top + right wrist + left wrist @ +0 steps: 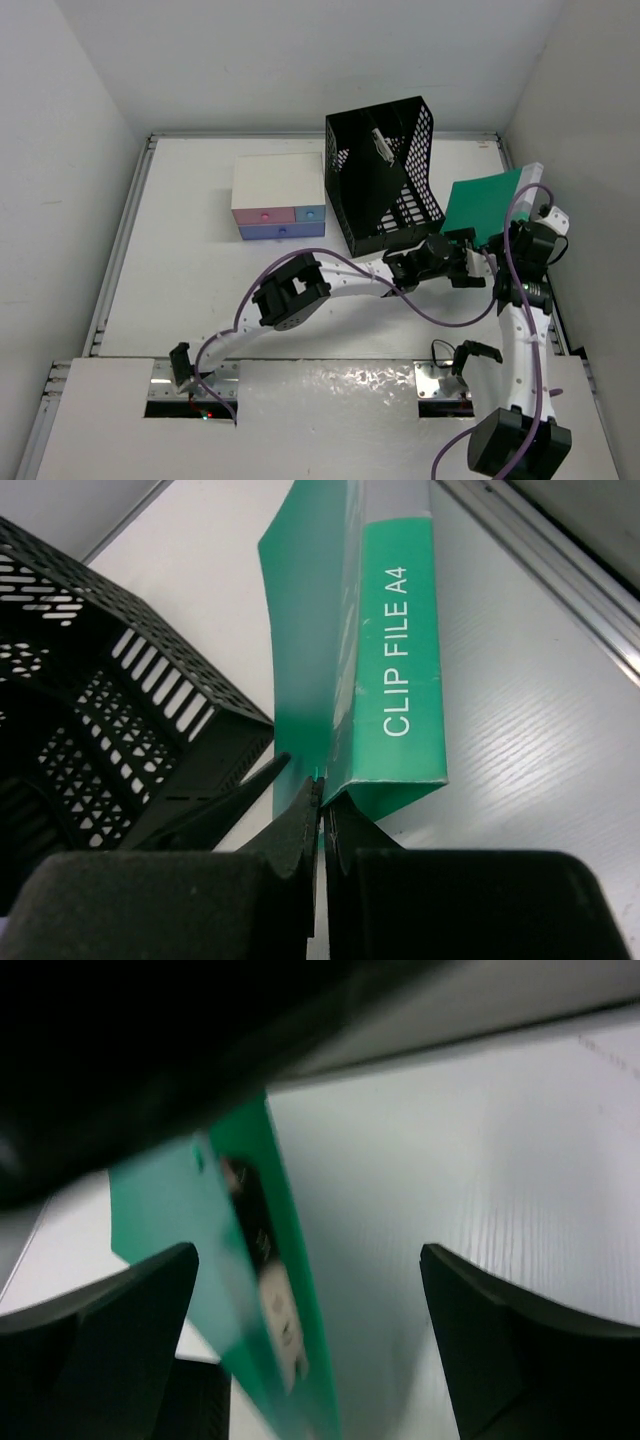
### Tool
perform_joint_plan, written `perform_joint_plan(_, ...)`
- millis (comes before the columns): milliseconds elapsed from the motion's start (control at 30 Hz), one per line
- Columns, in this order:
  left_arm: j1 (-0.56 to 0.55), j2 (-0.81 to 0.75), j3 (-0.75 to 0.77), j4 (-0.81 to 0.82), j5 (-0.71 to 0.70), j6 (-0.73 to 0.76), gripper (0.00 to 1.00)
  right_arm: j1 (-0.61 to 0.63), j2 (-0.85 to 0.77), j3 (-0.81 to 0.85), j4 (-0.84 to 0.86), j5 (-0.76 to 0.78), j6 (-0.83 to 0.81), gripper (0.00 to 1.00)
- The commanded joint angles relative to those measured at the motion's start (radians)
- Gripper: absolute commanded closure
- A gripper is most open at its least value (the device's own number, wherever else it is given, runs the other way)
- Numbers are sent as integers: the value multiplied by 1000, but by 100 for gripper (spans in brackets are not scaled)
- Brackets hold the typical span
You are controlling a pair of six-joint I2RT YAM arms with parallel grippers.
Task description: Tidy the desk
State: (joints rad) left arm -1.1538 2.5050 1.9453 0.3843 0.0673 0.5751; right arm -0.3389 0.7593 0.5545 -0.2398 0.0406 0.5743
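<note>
The desk (pixel 180 280) is a large white tabletop with metal rail edges. A green clip file (pixel 485 205) lies at its right side, beside the black mesh file holder (pixel 385 175). My right gripper (pixel 520 228) is shut on the file's near edge; the right wrist view shows the jaws (pixel 322 800) pinching the thin green cover under the "CLIP FILE A4" label (pixel 400 650). My left gripper (pixel 470 262) is open at the file's left edge. In the left wrist view (pixel 308 1252) the blurred green file (pixel 250 1260) stands between the fingers, nearer the left one, not gripped.
A small cream-topped box with pink and blue drawers (pixel 278 198) stands left of the file holder, which also shows in the right wrist view (pixel 100 700). The holder has a small clip (pixel 380 145) on its wall. The desk's right rail (pixel 540 550) runs close to the file.
</note>
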Motion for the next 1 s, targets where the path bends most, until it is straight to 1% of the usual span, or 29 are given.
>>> perform_joint_plan(0, 5, 61, 92, -7, -107, -40, 23, 15, -29, 79, 40, -85, 33, 100)
perform_joint_plan(33, 5, 69, 107, 1, -121, -53, 30, 15, -32, 84, 40, -91, 36, 100)
perform_joint_plan(67, 5, 81, 119, 1, -141, -58, 40, 15, -34, 90, 34, -97, 39, 100)
perform_joint_plan(100, 6, 86, 139, 2, -147, -61, 55, 15, -38, 102, 27, -110, 41, 100)
perform_joint_plan(133, 6, 89, 144, -1, -149, -64, 61, 15, -41, 107, 22, -114, 39, 100)
perform_joint_plan(167, 6, 91, 147, 1, -144, -64, 78, 15, -46, 108, 14, -119, 44, 100)
perform_joint_plan(200, 5, 91, 149, 1, -147, -64, 93, 15, -51, 108, 14, -123, 45, 100)
perform_joint_plan(233, 5, 89, 147, -5, -153, -75, 100, 15, -60, 111, 11, -128, 45, 100)
perform_joint_plan(300, 6, 75, 132, -19, -173, -84, 100, 15, -67, 137, -29, -127, 33, 100)
perform_joint_plan(333, 6, 63, 120, -30, -175, -84, 100, 15, -77, 154, -48, -99, 18, 100)
perform_joint_plan(367, 8, 33, 104, -36, -179, -83, 100, 15, -78, 179, -103, -82, -23, 100)
perform_joint_plan(400, 11, 14, 69, -51, -182, -87, 100, 15, -78, 253, -145, -59, -46, 100)
perform_joint_plan(433, 14, -29, 51, -64, -176, -90, 100, 15, -68, 301, -242, -21, -104, 100)
perform_joint_plan(467, 19, -53, 35, -80, -166, -93, 100, 15, -58, 358, -298, -7, -135, 87)
perform_joint_plan(500, 29, -73, 12, -123, -153, -101, 100, 15, -48, 478, -350, 7, -164, 74)
perform_joint_plan(533, 37, -116, 0, -149, -118, -122, 100, 15, -22, 612, -456, 22, -224, 47)
perform_joint_plan(567, 45, -138, -5, -177, -98, -135, 100, 15, -11, 677, -510, 34, -253, 38)
perform_joint_plan(600, 58, -184, -9, -229, -68, -156, 100, 15, 0, 744, -601, 54, -296, 31)
perform_joint_plan(633, 65, -207, -17, -252, -35, -164, 100, 15, 8, 799, -634, 73, -316, 24)
perform_joint_plan(667, 68, -233, -44, -269, -18, -165, 100, 15, 20, 905, -666, 90, -336, 13)
perform_joint_plan(733, 71, -315, -81, -310, 32, -158, 100, 15, 37, 1007, -758, 94, -376, 8)
perform_joint_plan(767, 69, -345, -112, -326, 52, -153, 100, 15, 63, 1098, -791, 72, -387, 6)
perform_joint_plan(867, 69, -442, -150, -439, 109, -153, 100, 24, 64, 1163, -819, 29, -381, 3)
perform_joint_plan(900, 69, -466, -163, -487, 120, -149, 100, 24, 58, 1176, -819, -11, -383, 2)
perform_joint_plan(967, 71, -559, -221, -525, 135, -132, 100, 31, 49, 1216, -817, -65, -428, 1)
